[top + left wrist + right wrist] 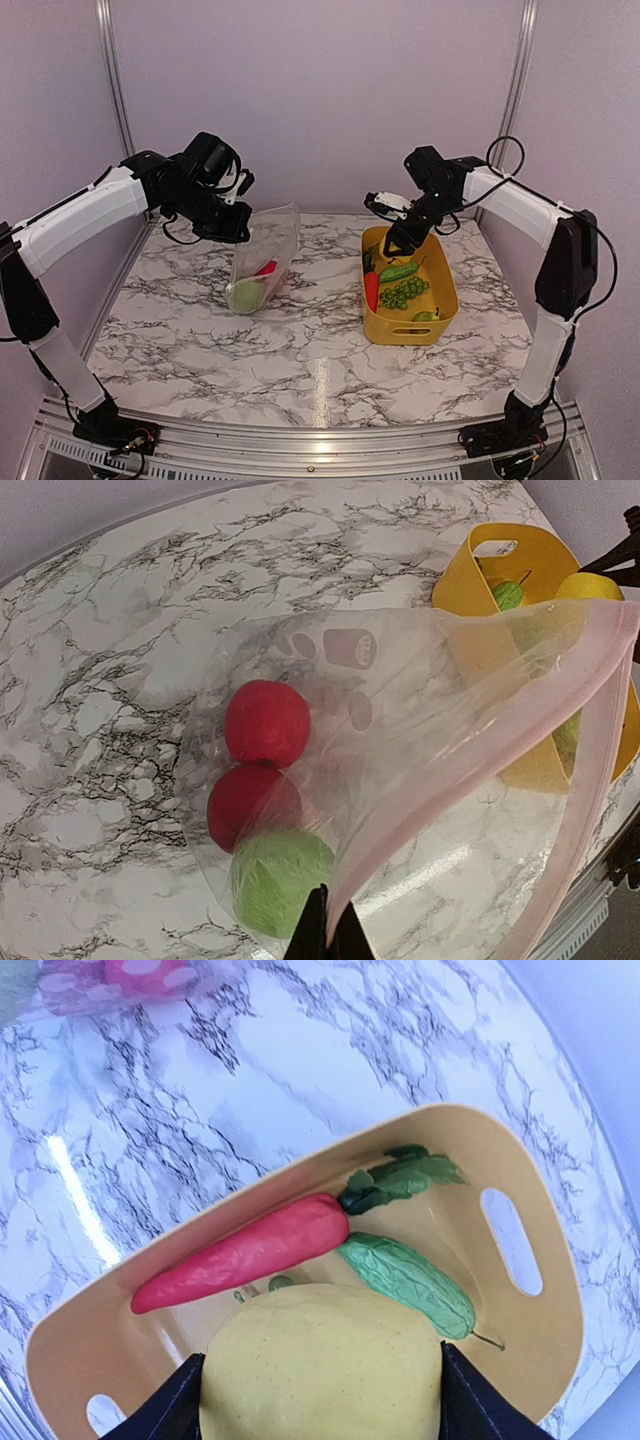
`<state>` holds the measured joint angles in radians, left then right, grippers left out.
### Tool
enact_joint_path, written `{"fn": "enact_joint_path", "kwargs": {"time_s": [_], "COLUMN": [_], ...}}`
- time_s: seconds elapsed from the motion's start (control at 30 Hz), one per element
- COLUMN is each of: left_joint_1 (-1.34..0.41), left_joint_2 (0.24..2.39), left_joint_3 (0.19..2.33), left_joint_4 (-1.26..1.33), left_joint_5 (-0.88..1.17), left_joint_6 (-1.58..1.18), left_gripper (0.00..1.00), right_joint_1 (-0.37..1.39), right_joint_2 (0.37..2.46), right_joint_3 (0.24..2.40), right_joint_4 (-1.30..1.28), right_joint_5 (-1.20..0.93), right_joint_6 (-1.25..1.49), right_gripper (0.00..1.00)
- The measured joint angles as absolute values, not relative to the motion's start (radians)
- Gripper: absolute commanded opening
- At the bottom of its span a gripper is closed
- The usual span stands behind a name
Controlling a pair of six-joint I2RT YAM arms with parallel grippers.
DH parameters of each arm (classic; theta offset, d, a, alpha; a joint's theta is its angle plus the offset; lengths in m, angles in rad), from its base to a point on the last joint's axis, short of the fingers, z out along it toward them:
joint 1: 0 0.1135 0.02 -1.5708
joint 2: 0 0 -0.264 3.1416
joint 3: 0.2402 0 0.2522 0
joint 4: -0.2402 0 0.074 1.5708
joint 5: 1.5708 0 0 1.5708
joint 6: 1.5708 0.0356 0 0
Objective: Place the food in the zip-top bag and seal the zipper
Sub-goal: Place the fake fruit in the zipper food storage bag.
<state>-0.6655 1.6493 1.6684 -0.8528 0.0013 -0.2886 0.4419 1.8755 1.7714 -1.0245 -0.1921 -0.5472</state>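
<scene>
My left gripper (236, 226) is shut on the top edge of the transparent zip-top bag (264, 262) and holds it up, with the bag's bottom on the table. In the left wrist view the closed tips (328, 932) pinch the bag's pinkish zipper strip (480, 770). Inside lie two red fruits (267, 722) and a green fruit (283, 875). My right gripper (396, 240) hovers over the far end of the yellow basket (448, 290), shut on a yellow lemon (320, 1360). A red carrot (250, 1250) and a green vegetable (405, 1280) lie below it.
The basket also holds green grapes (404, 292) and a small green piece (426, 316). Purple walls and metal frame posts close in the back and sides. The marble table (300, 350) has a metal rail along its near edge.
</scene>
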Motion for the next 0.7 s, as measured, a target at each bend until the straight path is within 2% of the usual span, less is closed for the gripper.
{"fn": "enact_joint_path", "kwargs": {"time_s": [0.3,0.7], "left_joint_1": [-0.665,-0.665], "left_joint_2": [1.660,1.674], "left_joint_3": [1.669,1.674], "left_joint_4": [-0.810,-0.787], "left_joint_5": [0.054,0.079], "left_joint_6": [-0.332,-0.374], "left_gripper": [0.00,0.00], "right_joint_1": [0.522,0.685], "right_joint_2": [1.775,1.783], "right_joint_3": [1.899,2.020], "right_joint_4": [-0.946,-0.736], "right_joint_5": [-0.478,-0.748], "right_joint_6": [-0.545,-0.461], "right_gripper": [0.48,0.50]}}
